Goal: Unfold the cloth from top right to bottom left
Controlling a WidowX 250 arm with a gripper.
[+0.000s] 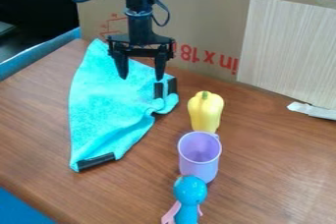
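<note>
Turquoise cloth [108, 112], partly folded, on worktop [275, 174]. Tool [141, 73], spread wide, above cloth. Right of cloth: yellow bell pepper [205, 112], lilac cup [199, 161], blue-and-pink toy [190, 191].

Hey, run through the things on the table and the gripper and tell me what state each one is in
Turquoise fabric cloth: partly folded, roughly triangular
Black two-finger gripper: open, over the cloth
Light purple plastic cup: upright, looks empty
Yellow toy bell pepper: whole, stem on
Blue round-headed toy: standing or lying, cannot tell
</note>
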